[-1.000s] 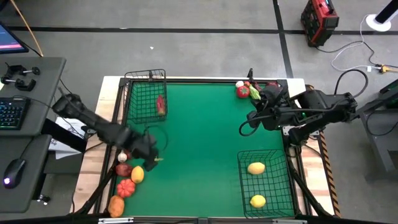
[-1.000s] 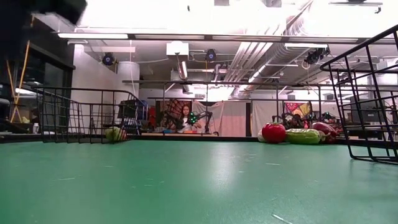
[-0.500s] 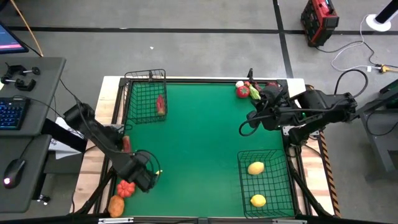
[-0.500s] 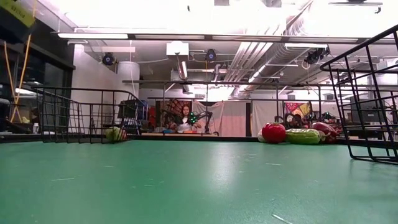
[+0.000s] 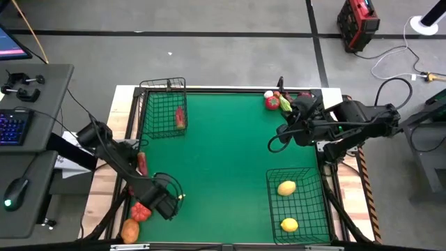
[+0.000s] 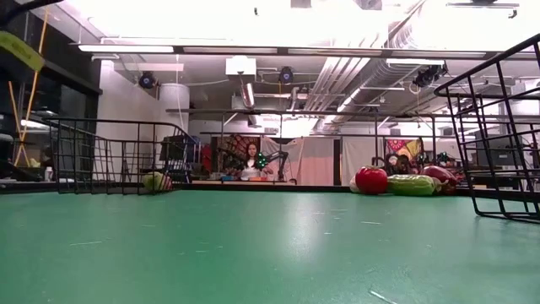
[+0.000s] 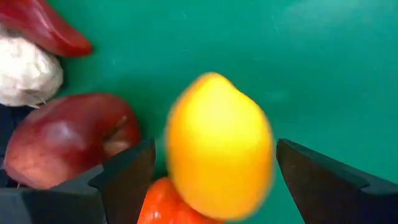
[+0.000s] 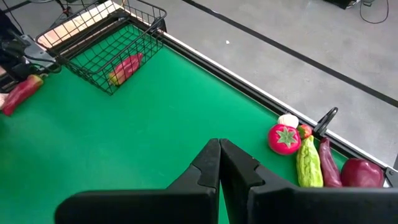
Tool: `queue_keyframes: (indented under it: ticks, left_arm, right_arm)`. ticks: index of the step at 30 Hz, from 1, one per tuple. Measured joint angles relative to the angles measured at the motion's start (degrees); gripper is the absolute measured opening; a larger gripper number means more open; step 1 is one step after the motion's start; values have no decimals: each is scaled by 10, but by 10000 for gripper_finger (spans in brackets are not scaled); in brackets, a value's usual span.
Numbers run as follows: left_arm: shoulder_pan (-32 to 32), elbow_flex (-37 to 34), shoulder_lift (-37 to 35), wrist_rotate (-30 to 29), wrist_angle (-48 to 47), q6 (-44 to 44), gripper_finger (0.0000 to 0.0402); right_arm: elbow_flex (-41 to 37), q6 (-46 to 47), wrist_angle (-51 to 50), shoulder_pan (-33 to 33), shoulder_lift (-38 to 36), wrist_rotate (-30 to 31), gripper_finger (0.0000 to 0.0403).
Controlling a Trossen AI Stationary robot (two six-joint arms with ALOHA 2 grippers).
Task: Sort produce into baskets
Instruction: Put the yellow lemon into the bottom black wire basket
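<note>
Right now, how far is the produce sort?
Done: two lemons sit in the larger basket, one red piece in the smaller basket. In hand: open left gripper straddles a lemon, not gripped. Left: the pile beside it, plus the tomato group by the shut right gripper.

arms: dark, jointed | cables: black loops, seemingly | fingers (image 7: 124,180): dark, wedge-shaped

Glossy smooth yellow lemon (image 7: 217,146), shiny dark red apple (image 7: 65,146), matt green table (image 5: 223,153), black wire-mesh basket (image 5: 296,202)
</note>
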Motion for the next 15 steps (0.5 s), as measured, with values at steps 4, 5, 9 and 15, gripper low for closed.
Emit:
queue_keyframes:
  ticks: [4, 5, 9, 15]
  left_arm:
    - [-3, -1, 20, 3, 13, -4, 321]
    - [-3, -1, 24, 5, 22, -3, 321]
    - [-2, -1, 25, 12, 53, 4, 321]
    - [-2, 0, 25, 4, 53, 15, 319]
  right_arm:
    - [0, 0, -1, 0, 0, 0, 0]
    - [0, 0, -1, 0, 0, 0, 0]
    - [0, 0, -1, 0, 0, 0, 0]
    - [0, 0, -1, 0, 0, 1, 0]
